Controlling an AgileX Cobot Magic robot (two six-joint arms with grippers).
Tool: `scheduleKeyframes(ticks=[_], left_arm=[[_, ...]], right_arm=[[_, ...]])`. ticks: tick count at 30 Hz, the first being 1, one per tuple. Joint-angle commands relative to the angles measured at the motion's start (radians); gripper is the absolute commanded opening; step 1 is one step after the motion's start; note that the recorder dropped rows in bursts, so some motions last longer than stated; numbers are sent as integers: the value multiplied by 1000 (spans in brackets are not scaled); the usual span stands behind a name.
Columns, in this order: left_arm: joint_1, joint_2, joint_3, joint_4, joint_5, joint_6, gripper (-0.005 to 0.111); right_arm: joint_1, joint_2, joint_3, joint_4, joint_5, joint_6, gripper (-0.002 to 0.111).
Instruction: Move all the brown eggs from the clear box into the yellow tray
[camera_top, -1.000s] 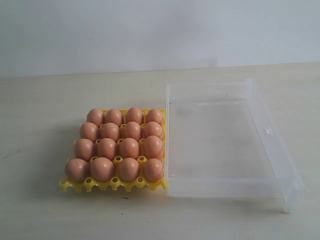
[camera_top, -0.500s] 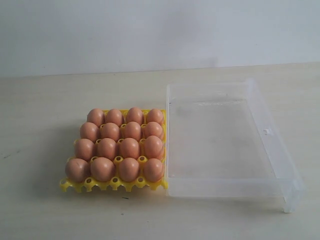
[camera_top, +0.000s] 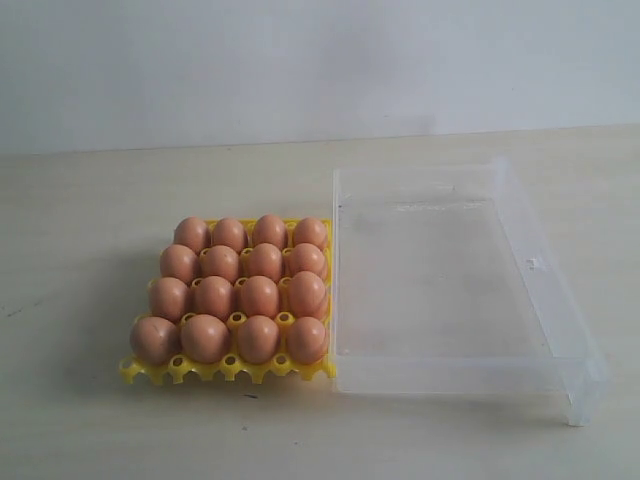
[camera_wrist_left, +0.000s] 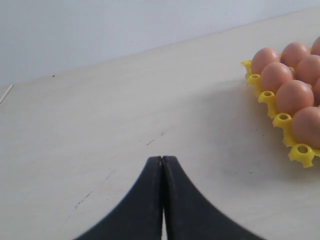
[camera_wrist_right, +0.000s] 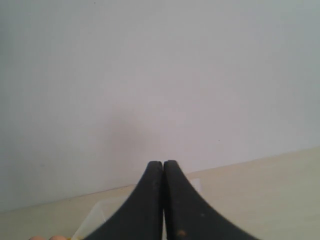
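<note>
Several brown eggs (camera_top: 258, 296) fill every cup of the yellow tray (camera_top: 150, 372), left of centre in the exterior view. The clear box (camera_top: 565, 345) lies right beside the tray with no egg in it. Neither gripper shows in the exterior view. In the left wrist view my left gripper (camera_wrist_left: 162, 159) is shut on nothing above bare table, with the tray's edge (camera_wrist_left: 302, 155) and some eggs (camera_wrist_left: 294, 96) off to one side. My right gripper (camera_wrist_right: 163, 163) is shut and empty, facing the wall, with a corner of the clear box (camera_wrist_right: 95, 216) behind it.
The pale wooden table (camera_top: 80, 250) runs back to a plain white wall (camera_top: 300, 60). The box's small latch tab (camera_top: 534, 263) sits on its right wall. A few dark scuffs (camera_wrist_left: 150, 142) mark the tabletop.
</note>
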Motion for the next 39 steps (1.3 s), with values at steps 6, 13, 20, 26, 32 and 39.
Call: scheduleKeyframes(ticks=[6,13,20,26,32,39], left_arm=[[-3,-6,-4,-2,-9,0,0],[-3,-6,-4,-2,-9,0,0],[-3,-6,-4,-2,-9,0,0],[-3,-6,-4,-2,-9,0,0],[-3,-6,-4,-2,-9,0,0],[-3,-6,-4,-2,-9,0,0]], right_arm=[[3,-6,5,-31,90,-127,0],[3,-6,5,-31,173,-129,0],[3,-6,5,-21,176,-120,0],[3,-6,5,-25,172,-55,0],[3,-6,5,-51,172,-44,0],[3,-6,5,-59,172,-44,0]])
